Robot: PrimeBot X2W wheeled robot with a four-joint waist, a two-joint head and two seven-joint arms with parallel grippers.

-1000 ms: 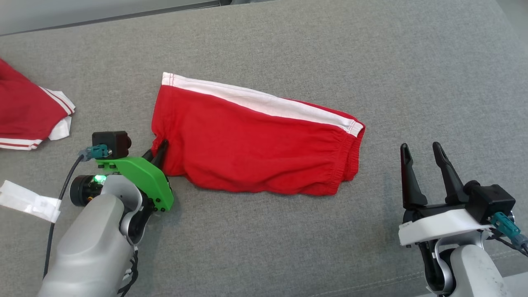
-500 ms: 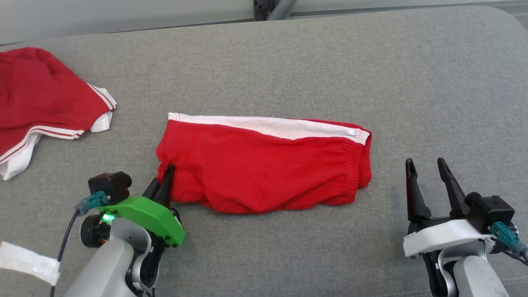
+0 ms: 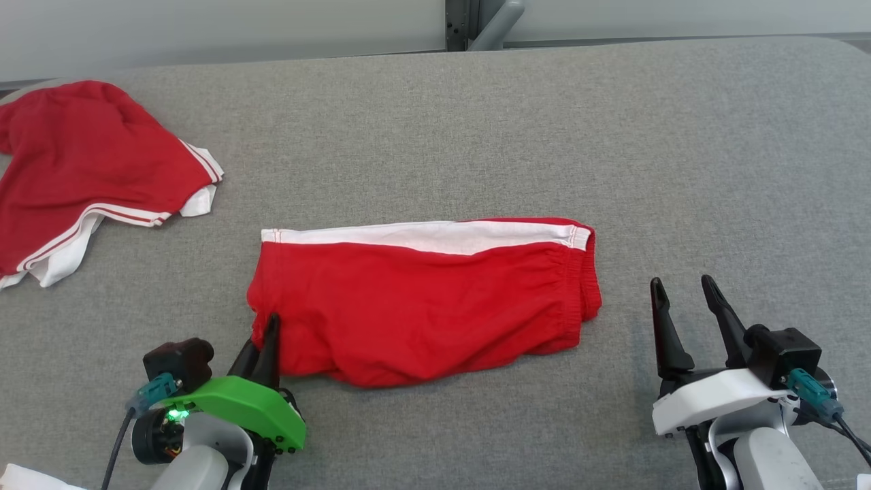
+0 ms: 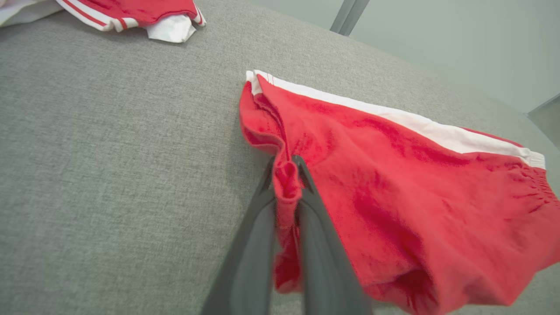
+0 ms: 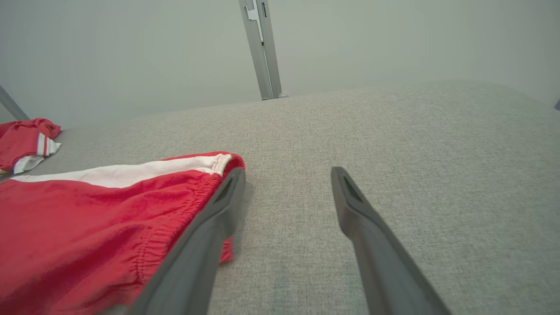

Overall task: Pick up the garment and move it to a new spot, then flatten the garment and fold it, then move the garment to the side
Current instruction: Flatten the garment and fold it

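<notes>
Garment: the garment point(image 3: 422, 306) lies folded near the near edge of the grey cushion point(image 3: 612, 136), about midway between its left and right sides; white stripe point(image 3: 422, 236) towards the far edge, waistband point(image 3: 578, 286) towards the right.
Left gripper: the left gripper point(image 4: 286, 175) is closed tight on a small bunch of the hem point(image 4: 262, 131) at the garment's near left corner; the cloth stands pinched between its fingers.
Right gripper: the right gripper point(image 3: 680, 280) has its jaws spread wide and holds nothing; it sits just beside the waistband, apart from it.
Risk, fold: a pull from one corner alone would likely drag the layers askew and undo the fold; the cushion's rough weave would add drag.
Risk, grip: the pinch takes little cloth; a quick tug could let it slip free.
Risk, neighbour: a second red garment point(image 3: 88, 163) lies crumpled at the far left corner; a slide leftward could run into it.
Containers: none here; both garments lie straight on the cushion.
</notes>
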